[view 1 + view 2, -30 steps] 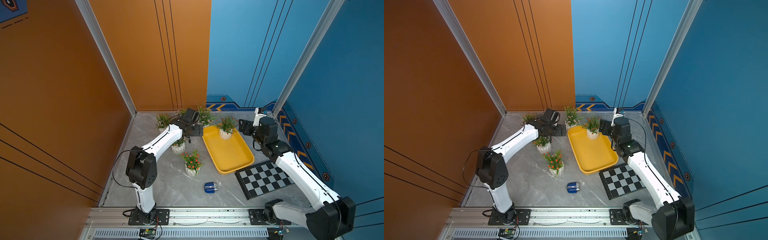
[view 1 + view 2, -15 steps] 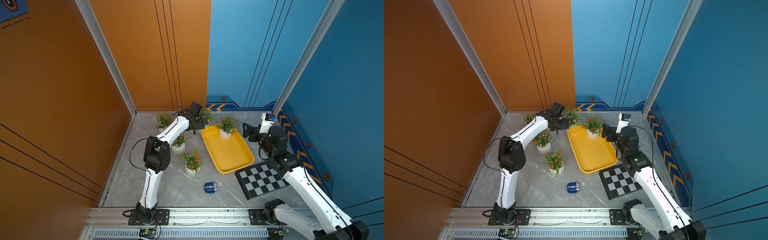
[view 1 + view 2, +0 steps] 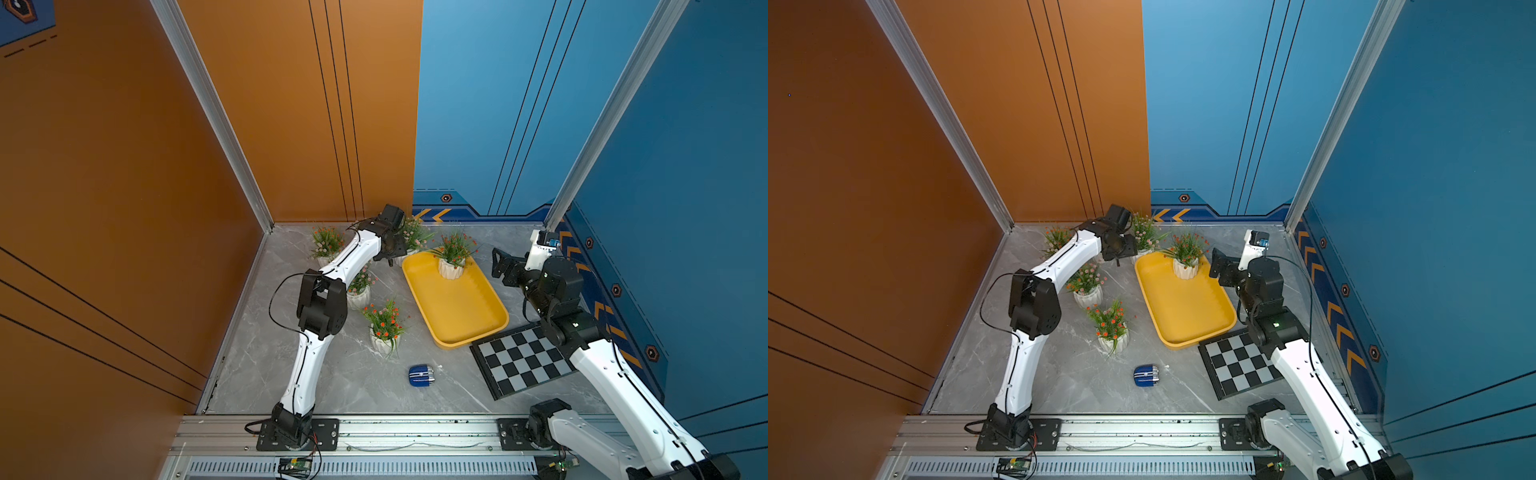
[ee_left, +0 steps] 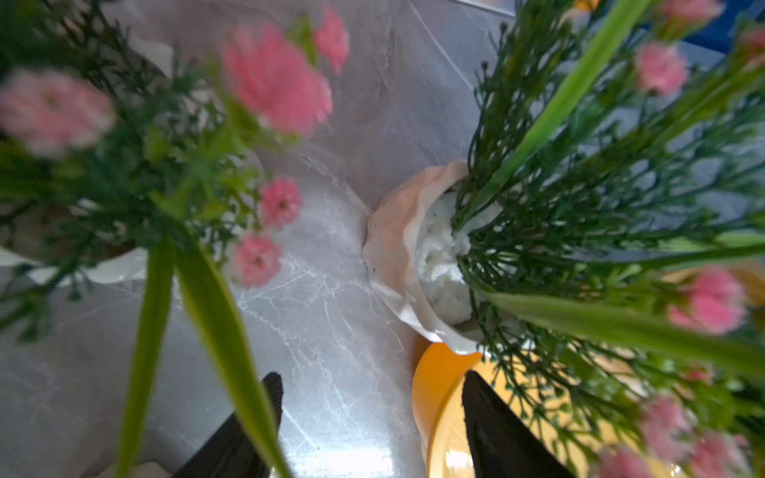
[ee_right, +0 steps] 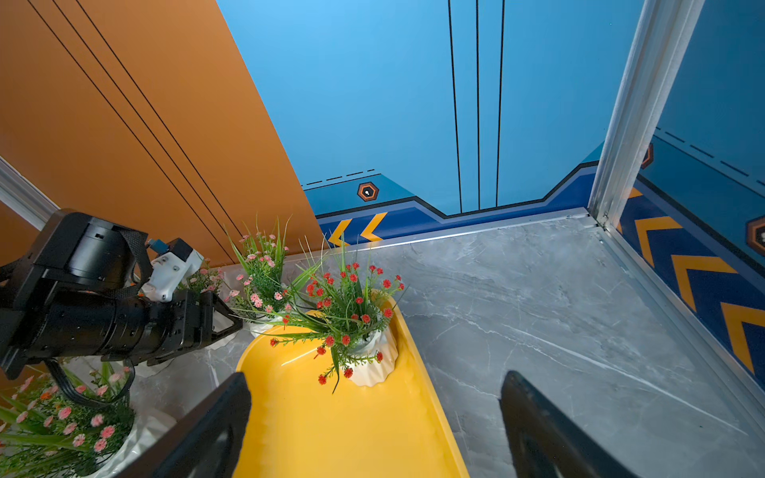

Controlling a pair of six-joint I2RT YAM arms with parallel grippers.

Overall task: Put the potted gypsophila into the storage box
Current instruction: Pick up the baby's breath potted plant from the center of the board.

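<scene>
A grey marble table (image 3: 332, 374) is enclosed by orange and blue wall panels. The left arm is extended to the far side with its wrist bent downward. The left end effector (image 4: 368, 426) is released, and the table and a corner of the yellow storage box (image 3: 461, 307) are seen between its parted fingers. A pink-flowered potted gypsophila (image 4: 397, 256) is found just ahead of it, outside the box by its far corner. The right arm is folded beside the box. The right end effector (image 5: 374, 385) is spread wide and empty, pointed at a red-flowered potted gypsophila (image 5: 372, 360) set upright inside the box's far end.
</scene>
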